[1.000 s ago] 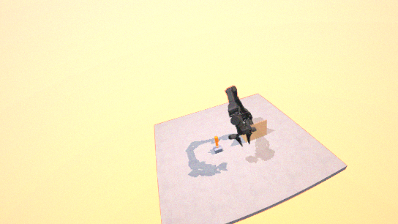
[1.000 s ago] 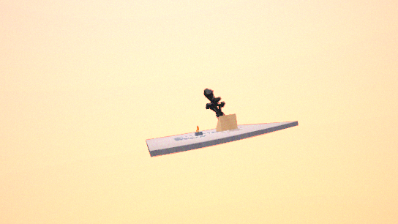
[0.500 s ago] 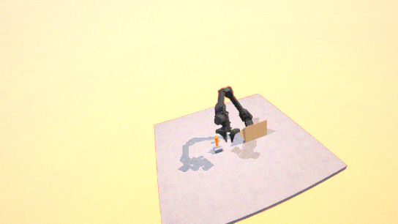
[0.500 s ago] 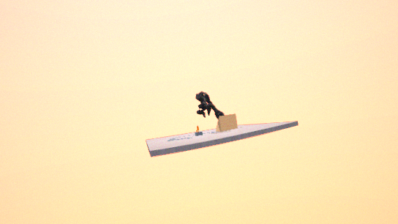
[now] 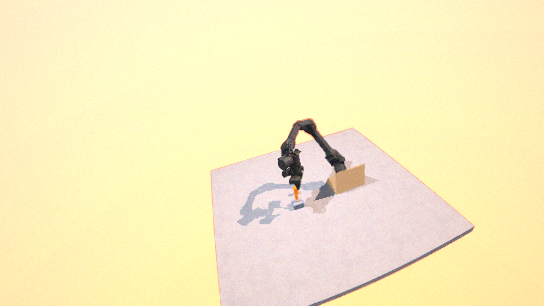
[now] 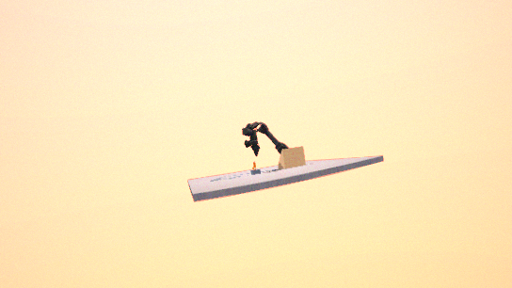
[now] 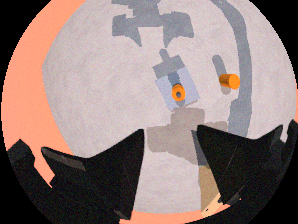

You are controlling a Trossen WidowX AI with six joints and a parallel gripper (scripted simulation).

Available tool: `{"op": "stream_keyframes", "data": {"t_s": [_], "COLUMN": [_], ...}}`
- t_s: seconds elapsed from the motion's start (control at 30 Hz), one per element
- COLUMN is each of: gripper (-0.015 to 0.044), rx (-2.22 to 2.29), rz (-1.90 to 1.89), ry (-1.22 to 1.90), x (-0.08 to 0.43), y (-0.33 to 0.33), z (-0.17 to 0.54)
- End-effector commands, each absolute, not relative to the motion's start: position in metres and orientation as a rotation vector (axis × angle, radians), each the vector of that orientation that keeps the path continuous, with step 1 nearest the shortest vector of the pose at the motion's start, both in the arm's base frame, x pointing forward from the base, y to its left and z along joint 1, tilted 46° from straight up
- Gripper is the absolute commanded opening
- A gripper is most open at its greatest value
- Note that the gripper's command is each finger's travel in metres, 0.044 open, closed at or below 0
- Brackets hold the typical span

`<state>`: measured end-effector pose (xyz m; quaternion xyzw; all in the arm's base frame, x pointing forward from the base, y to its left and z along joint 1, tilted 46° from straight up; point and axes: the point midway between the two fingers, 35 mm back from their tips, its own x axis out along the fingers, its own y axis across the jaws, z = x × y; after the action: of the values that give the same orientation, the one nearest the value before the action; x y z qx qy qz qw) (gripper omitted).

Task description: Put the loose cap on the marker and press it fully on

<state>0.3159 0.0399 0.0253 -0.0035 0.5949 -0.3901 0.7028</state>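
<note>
An orange marker (image 5: 296, 194) (image 6: 254, 166) (image 7: 178, 93) stands upright in the small blue-grey holder block (image 5: 298, 205) (image 6: 255, 172) (image 7: 191, 91). Its top, a ring with a dark centre, is bare in the wrist view. The orange cap (image 7: 230, 81) stands on the table to the right of the block in the wrist view. I cannot tell it apart from the marker in the top and exterior views. My gripper (image 5: 298, 187) (image 6: 256, 155) (image 7: 170, 129) is part-way open and empty, pointing down above the marker and block. Both marker and cap lie beyond the fingertips in the wrist view.
A tan wedge-like block (image 5: 350, 179) (image 6: 294, 157) (image 7: 206, 182) stands on the table (image 5: 300, 250) (image 6: 226, 185) by the arm's base. It shows behind the right finger in the wrist view. Shadows of the arm fall around the holder and cap.
</note>
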Motion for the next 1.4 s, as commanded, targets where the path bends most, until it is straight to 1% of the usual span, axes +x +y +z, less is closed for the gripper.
{"op": "stream_keyframes", "data": {"t_s": [0.0, 0.2, 0.6, 0.77, 1.37], "gripper": [0.0239, 0.0239, 0.0239, 0.0239, 0.0239], "rx": [0.303, 0.483, 0.484, 0.483, 0.483], "rz": [-1.297, -1.526, -1.527, -1.527, -1.527], "ry": [1.014, 0.767, 0.766, 0.765, 0.764], "x": [0.312, 0.298, 0.296, 0.289, 0.287], "y": [-0.023, -0.059, -0.059, -0.082, -0.1], "z": [0.065, 0.09, 0.09, 0.067, 0.049]}}
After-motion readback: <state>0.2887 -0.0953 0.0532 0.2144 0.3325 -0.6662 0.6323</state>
